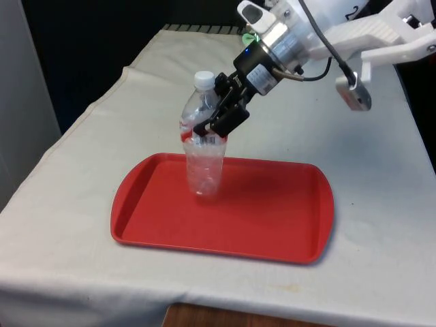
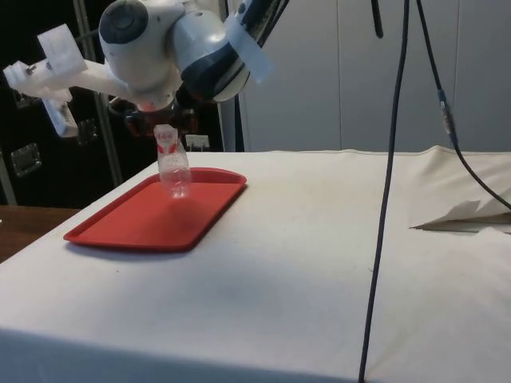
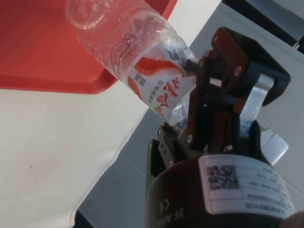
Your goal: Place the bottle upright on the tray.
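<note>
A clear plastic bottle point(image 1: 203, 146) with a white cap point(image 1: 204, 80) hangs just above a red tray point(image 1: 272, 218), a little left of centre in the front view, its base just clear of the tray's floor near the far rim. The black gripper point(image 1: 219, 121) reaches in from the upper right of that frame and is clenched on the bottle's upper half, its fingers pressed against the red-and-white label point(image 1: 197, 138). The bottle looks close to upright, with its neck tipped slightly toward the frame's right.

From the side, the bottle point(image 2: 172, 167) appears in the upper left of the frame, above the tray point(image 2: 152, 219). The dark gripper shows below the arm's white body there, closed on the bottle's upper part, its fingers hiding the cap.

The wrist view shows the bottle point(image 3: 128, 45) between the fingers point(image 3: 209, 114), the label point(image 3: 159, 83) facing the camera. Its printed characters are too small to read with certainty, and the bottle's lower end is cut off by the frame's edge. The tray point(image 3: 42, 52) lies behind it on the white cloth point(image 3: 61, 152).
</note>
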`<act>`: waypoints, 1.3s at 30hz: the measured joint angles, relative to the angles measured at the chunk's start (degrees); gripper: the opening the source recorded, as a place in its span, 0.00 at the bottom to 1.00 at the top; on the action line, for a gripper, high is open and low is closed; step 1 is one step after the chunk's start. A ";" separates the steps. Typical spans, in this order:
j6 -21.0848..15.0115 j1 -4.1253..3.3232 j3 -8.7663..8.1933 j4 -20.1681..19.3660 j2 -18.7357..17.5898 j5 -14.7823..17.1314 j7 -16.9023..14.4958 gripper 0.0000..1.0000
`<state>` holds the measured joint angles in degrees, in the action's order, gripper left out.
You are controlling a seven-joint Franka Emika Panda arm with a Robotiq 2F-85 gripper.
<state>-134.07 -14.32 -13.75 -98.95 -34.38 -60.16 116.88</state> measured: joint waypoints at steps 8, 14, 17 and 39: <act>-1.38 0.92 0.00 1.72 -1.89 3.38 -2.12 0.33; -1.43 1.15 0.00 2.06 -2.01 4.87 -3.55 0.33; -1.32 1.15 0.00 2.06 -2.06 4.87 -3.55 0.33; -2.81 2.18 0.00 2.18 -2.35 8.25 -5.61 0.33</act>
<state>-136.88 -12.15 -13.75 -96.77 -36.73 -51.91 111.27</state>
